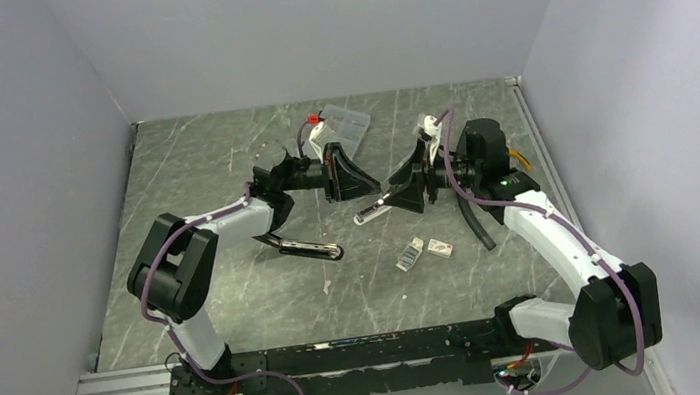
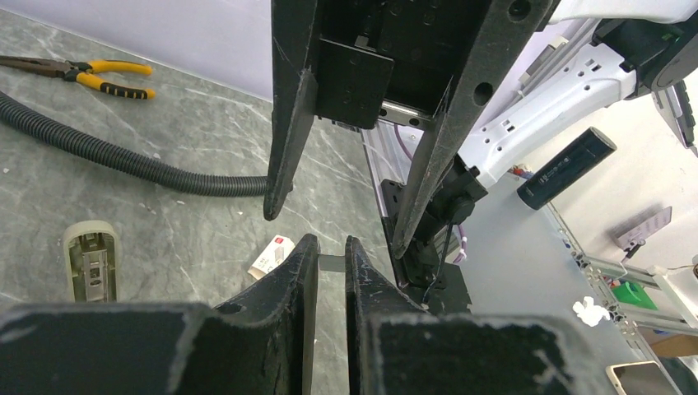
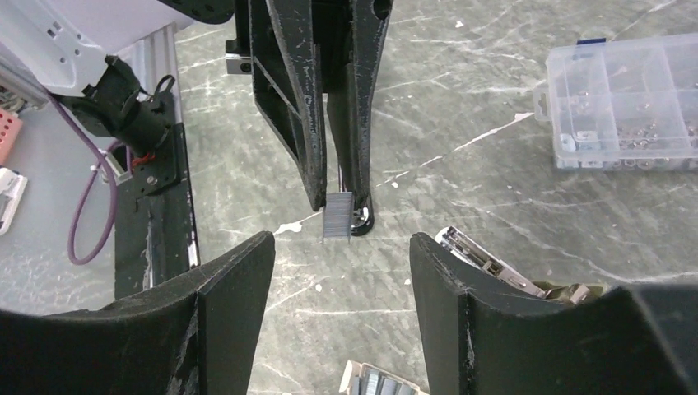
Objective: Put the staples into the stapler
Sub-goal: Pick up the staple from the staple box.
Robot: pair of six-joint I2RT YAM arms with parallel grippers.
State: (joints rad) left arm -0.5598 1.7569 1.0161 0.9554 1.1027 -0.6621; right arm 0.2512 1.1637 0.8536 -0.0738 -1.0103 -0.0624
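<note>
"Between your two grippers, what's that little grey block?"

"The staples (image 3: 337, 220), one short strip. My left gripper (image 2: 331, 247) has it pinched at the fingertips with the jaws narrow. The strip pokes out past them, held up off the table (image 3: 510, 189)."

"And your right?"

"My right gripper (image 3: 342, 243) faces the left one tip to tip. Its jaws are spread wide to either side of the strip, neither pad touches it, and it holds nothing."

"So which step is this?"

"As I judge it, a strip is in hand and the loading itself is not yet done. The stapler (image 3: 492, 262) lies open on the table just beside my right gripper, with its bright metal channel showing. The white box (image 2: 272, 255) with the red mark lies near it."

"What does the next move call for?"

"I'd carry the strip over with the left, line it up lengthwise with that channel, legs down, and lower it in squarely. My pinch is thin, so any tilt could catch it on the rail. The right should move clear, or steady the stapler's body."
</note>
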